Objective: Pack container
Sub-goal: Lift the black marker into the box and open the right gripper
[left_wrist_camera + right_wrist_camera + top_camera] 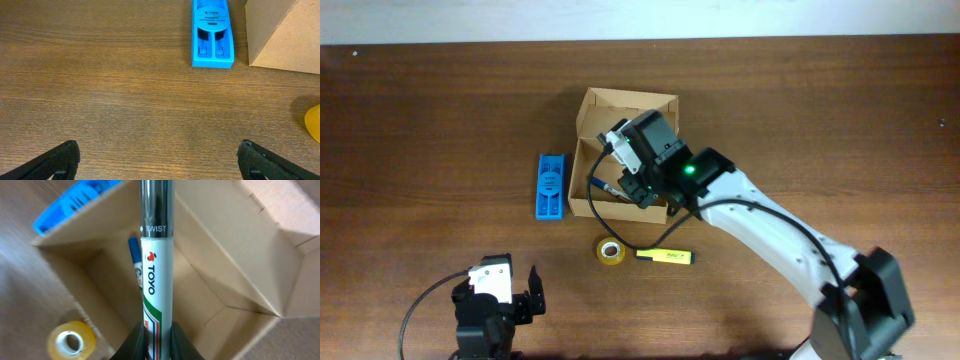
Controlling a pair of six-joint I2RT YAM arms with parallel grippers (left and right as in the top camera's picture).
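The tan cardboard container (625, 103) stands open at the table's middle; it also shows in the right wrist view (235, 285) and the left wrist view (282, 35). My right gripper (638, 187) is over the container, shut on a white TOYO marker (157, 275) with a silver cap, held above the box's inside. A blue marker (135, 262) lies inside the box. My left gripper (510, 297) is open and empty near the front left edge, its fingertips apart over bare wood (157, 160).
A blue plastic block (551, 186) lies just left of the container. A yellow tape roll (610, 252) and a yellow highlighter (665, 257) lie in front of the box. The tape roll also shows in the right wrist view (71, 340).
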